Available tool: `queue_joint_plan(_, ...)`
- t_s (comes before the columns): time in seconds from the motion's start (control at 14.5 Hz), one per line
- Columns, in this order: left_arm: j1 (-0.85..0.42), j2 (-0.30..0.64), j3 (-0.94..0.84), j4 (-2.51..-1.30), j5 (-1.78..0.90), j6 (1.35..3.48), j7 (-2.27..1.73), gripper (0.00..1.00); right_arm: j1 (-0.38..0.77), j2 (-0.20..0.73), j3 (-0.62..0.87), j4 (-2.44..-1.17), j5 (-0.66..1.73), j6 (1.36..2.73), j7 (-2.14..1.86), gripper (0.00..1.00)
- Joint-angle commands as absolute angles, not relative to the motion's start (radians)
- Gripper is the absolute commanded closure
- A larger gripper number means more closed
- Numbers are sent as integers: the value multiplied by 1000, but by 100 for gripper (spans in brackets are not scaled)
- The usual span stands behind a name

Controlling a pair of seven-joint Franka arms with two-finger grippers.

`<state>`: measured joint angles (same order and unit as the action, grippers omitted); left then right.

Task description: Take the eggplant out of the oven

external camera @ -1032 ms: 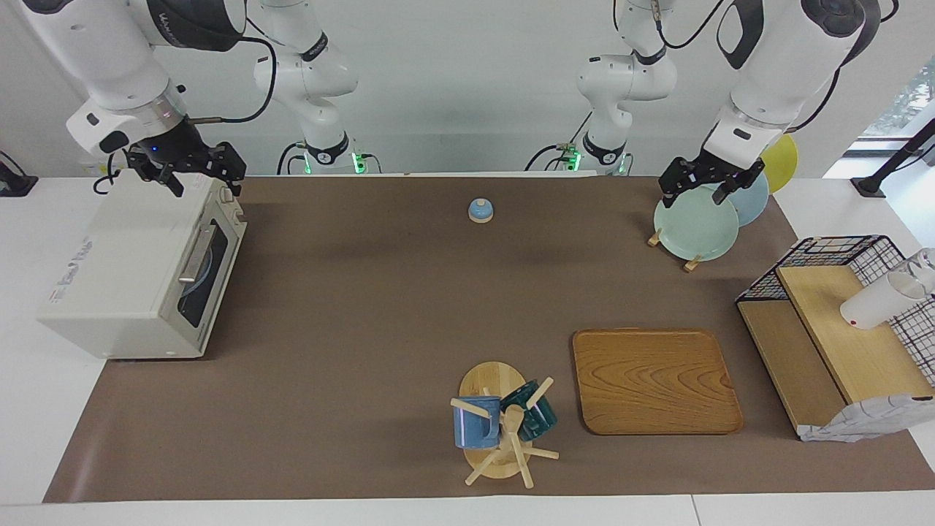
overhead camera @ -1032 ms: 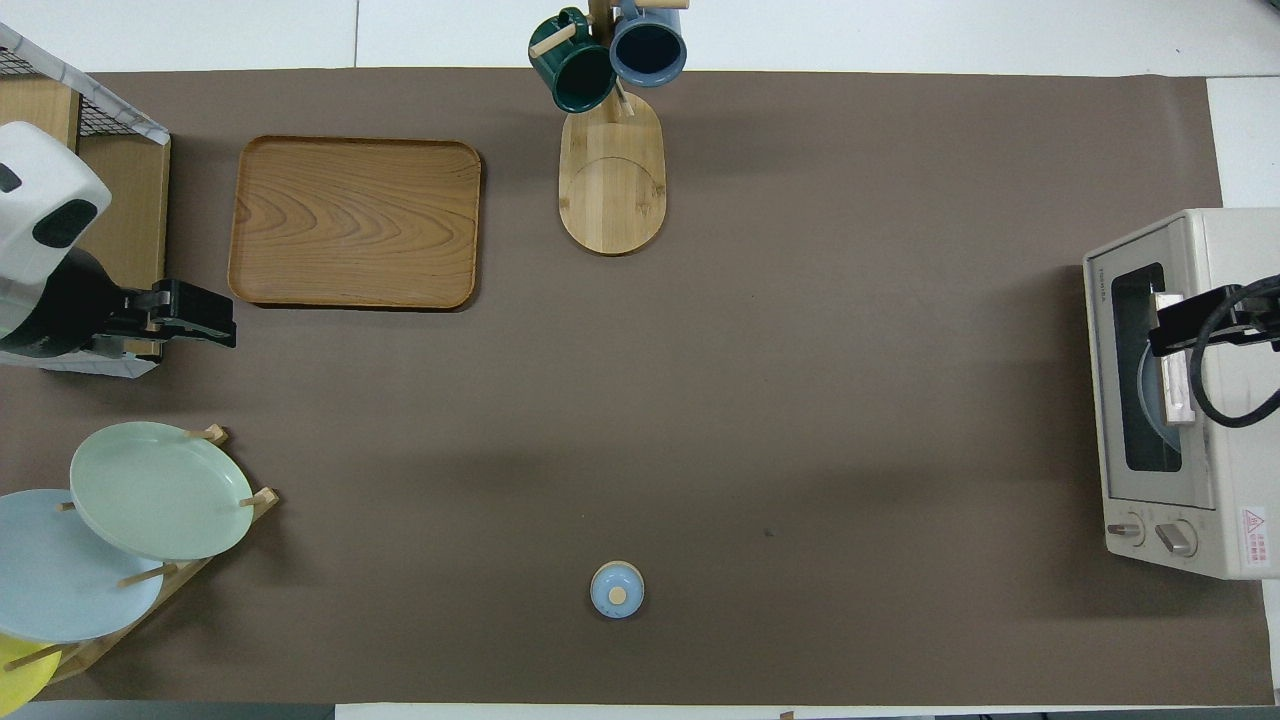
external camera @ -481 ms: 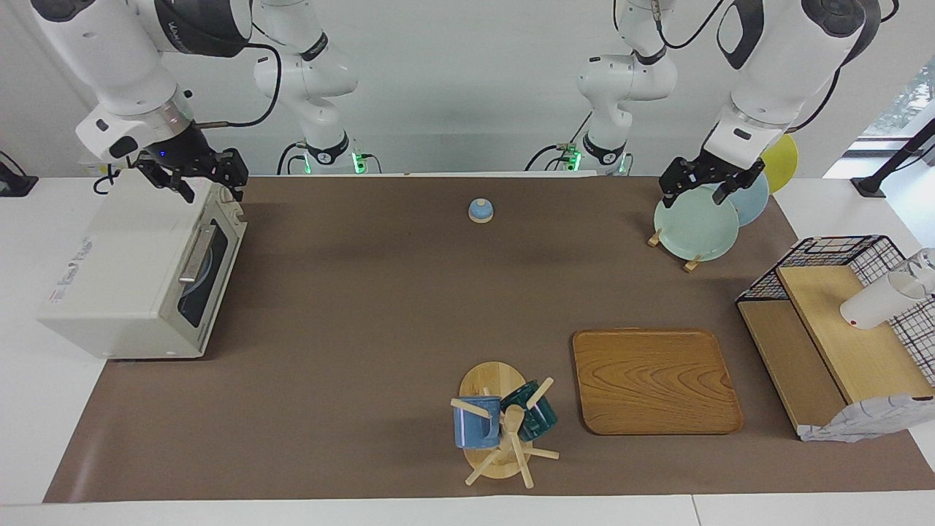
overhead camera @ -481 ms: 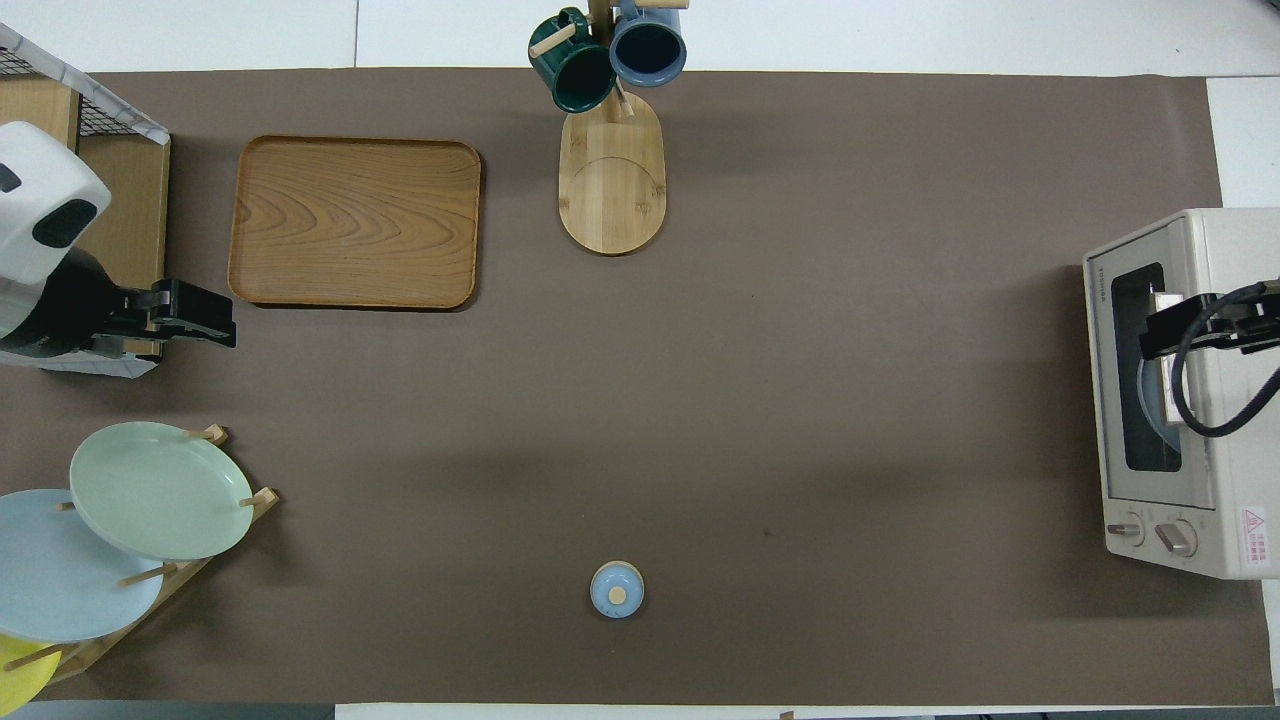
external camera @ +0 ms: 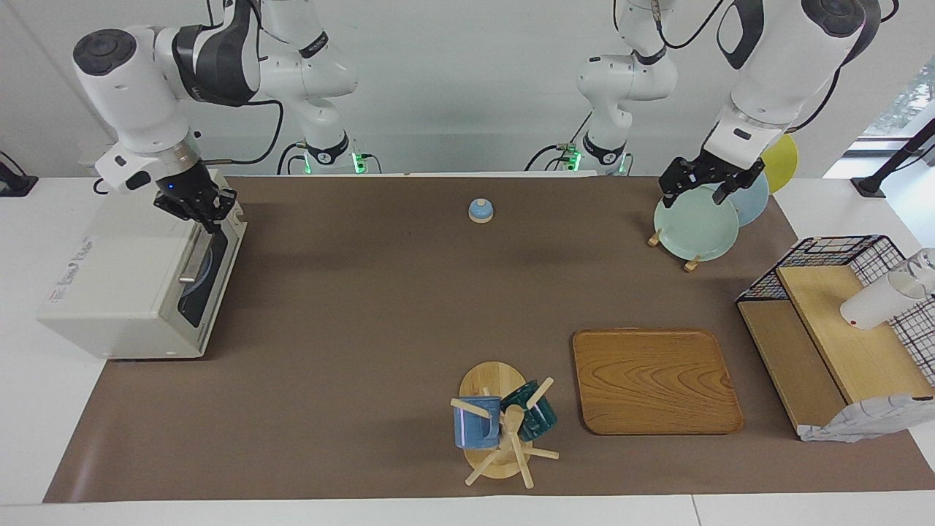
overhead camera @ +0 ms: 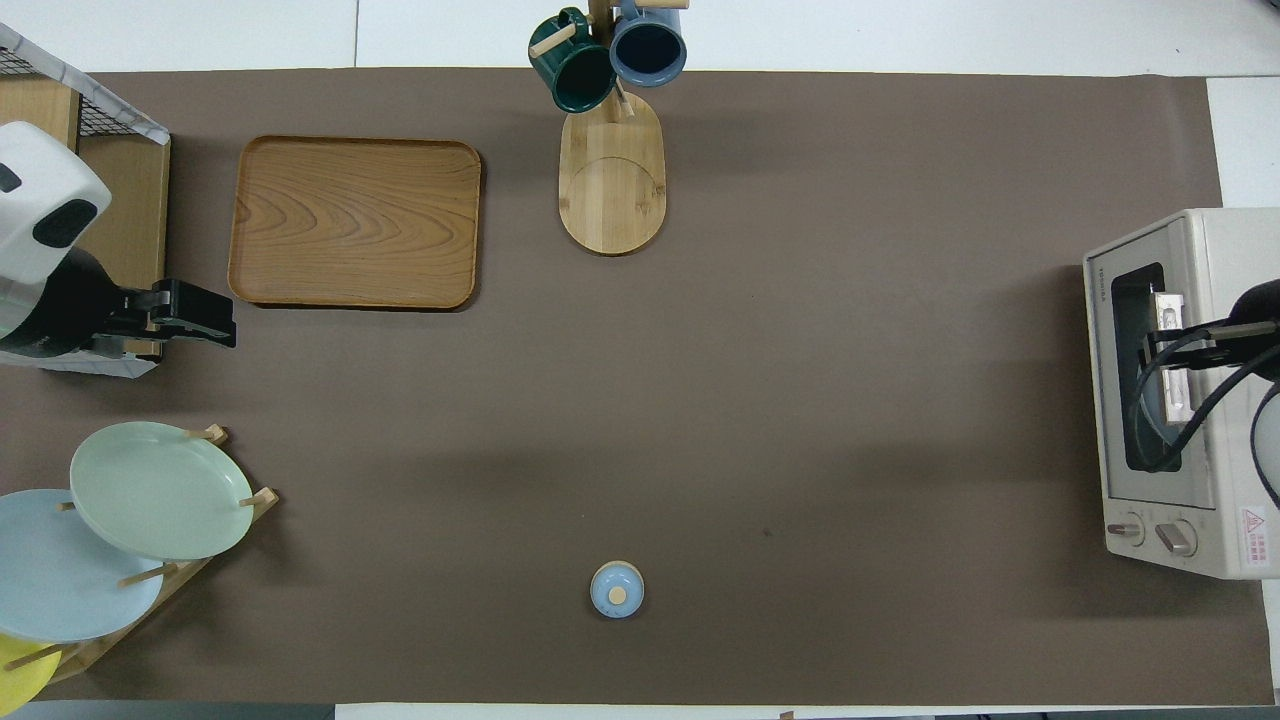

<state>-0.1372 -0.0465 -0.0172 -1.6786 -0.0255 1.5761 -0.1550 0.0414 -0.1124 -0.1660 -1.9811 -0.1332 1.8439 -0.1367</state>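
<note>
We find the oven [external camera: 139,281] at the right arm's end of the table, a cream-white box with its dark glass door [overhead camera: 1140,368] closed and facing the middle of the mat. Through the glass we make out the curve of a pale blue plate [overhead camera: 1150,400]; the eggplant itself we cannot see (the glass is dark and the gripper covers part of it). The metal bar handle [external camera: 191,257] runs along the top of the door.

The right gripper [external camera: 207,218] is down at the oven's upper front edge, at the middle of the handle, with its fingertips brought together. Whether they pinch the handle or only meet beside it we cannot tell.

The left gripper [external camera: 696,191] hangs beside the rack of plates [external camera: 695,228] at the left arm's end of the table, its jaws spread wide and holding nothing; this arm waits.

Out on the brown mat [external camera: 365,307] we see a small blue bell [external camera: 481,210] near the robots, a wooden tray [external camera: 654,380] farther from them, and a mug tree [external camera: 504,427] with a blue and a green mug beside the tray. A wire basket with wooden shelves [external camera: 833,329] stands at the left arm's end.
</note>
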Motion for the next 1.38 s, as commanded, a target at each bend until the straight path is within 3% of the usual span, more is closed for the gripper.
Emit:
queue_joint_plan(0.0,-130,-57,-20,-1690,-12,1586,-163,0,23,-114,-158,-2003,-164,1865,-173,100)
queue_joint_plan(0.55,-130,-58,-20,-1689,-12,1583,-163,0,-26,-107,-158,-2100,-163,1936,-247,100)
queue_joint_plan(1.03,-127,-58,-20,-1690,-12,1585,-164,0,121,-48,-155,-2163,-52,2060,-65,100)
queue_joint_plan(1.31,-118,-57,-20,-1690,-12,1591,-166,0,129,23,-155,-2212,-5,2227,-58,100)
